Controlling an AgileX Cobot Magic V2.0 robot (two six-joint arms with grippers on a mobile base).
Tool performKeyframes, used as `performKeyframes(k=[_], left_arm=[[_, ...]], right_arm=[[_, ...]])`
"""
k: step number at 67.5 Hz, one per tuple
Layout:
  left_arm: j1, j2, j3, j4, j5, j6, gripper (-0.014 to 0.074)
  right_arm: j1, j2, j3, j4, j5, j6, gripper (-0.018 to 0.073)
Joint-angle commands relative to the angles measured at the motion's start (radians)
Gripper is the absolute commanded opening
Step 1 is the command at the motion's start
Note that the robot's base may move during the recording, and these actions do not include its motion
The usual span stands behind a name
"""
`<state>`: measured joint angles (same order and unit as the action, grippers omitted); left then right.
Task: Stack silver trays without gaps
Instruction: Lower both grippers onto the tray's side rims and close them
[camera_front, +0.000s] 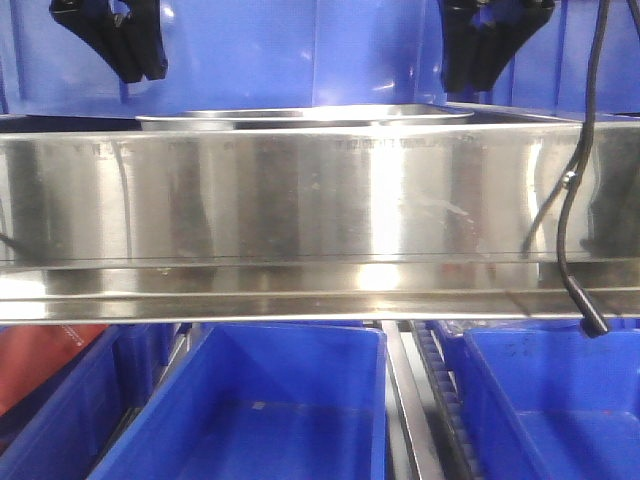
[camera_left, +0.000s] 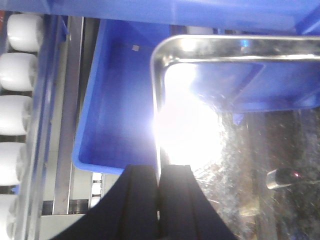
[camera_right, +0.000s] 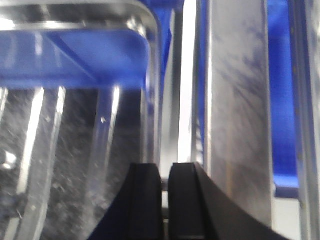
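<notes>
A silver tray (camera_front: 300, 118) lies edge-on just behind the top of the steel rail. In the left wrist view the tray (camera_left: 235, 150) shows a rounded corner and strong glare, with a blue bin under it. My left gripper (camera_left: 159, 172) is shut, its fingers straddling the line of the tray's left rim. My right gripper (camera_right: 165, 170) is shut but for a narrow slit, directly over the right rim of the tray (camera_right: 75, 150). From the front, the left gripper (camera_front: 145, 75) and right gripper (camera_front: 472, 85) hang slightly above the tray's two ends, apart from it.
A long polished steel shelf rail (camera_front: 320, 215) fills the middle of the front view. Below it stand blue bins (camera_front: 260, 410) (camera_front: 550, 400). A black cable (camera_front: 570, 200) hangs at the right. White rollers (camera_left: 17, 75) line the left. A steel upright (camera_right: 237, 110) stands right of the tray.
</notes>
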<state>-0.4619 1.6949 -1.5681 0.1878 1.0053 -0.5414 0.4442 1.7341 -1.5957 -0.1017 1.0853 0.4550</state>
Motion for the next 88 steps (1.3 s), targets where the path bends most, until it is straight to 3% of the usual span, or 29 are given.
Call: performKeyframes(k=[1, 15, 24, 36, 42, 88], left_arm=[[-0.004, -0.001, -0.008, 0.002, -0.006, -0.005, -0.0013], [-0.004, -0.001, -0.008, 0.000, -0.026, -0.005, -0.0011], [-0.004, -0.001, -0.008, 0.000, -0.030, -0.005, 0.0060], [-0.004, 0.008, -0.008, -0.002, -0.030, -0.005, 0.0218], [-0.004, 0.013, -0.008, 0.002, -0.038, -0.015, 0.0269], [-0.004, 0.095, -0.008, 0.000, -0.063, -0.015, 0.0263]], right_arm=[[-0.001, -0.001, -0.009, -0.004, -0.022, 0.000, 0.0006], [-0.001, 0.001, -0.009, -0.004, -0.055, 0.000, 0.0006], [-0.004, 0.001, -0.009, -0.004, -0.083, 0.000, 0.0010], [-0.007, 0.001, -0.009, -0.004, -0.079, 0.000, 0.0172], [-0.007, 0.007, -0.009, 0.001, -0.100, 0.000, 0.0202], [-0.026, 0.069, -0.009, 0.028, -0.126, 0.000, 0.0167]])
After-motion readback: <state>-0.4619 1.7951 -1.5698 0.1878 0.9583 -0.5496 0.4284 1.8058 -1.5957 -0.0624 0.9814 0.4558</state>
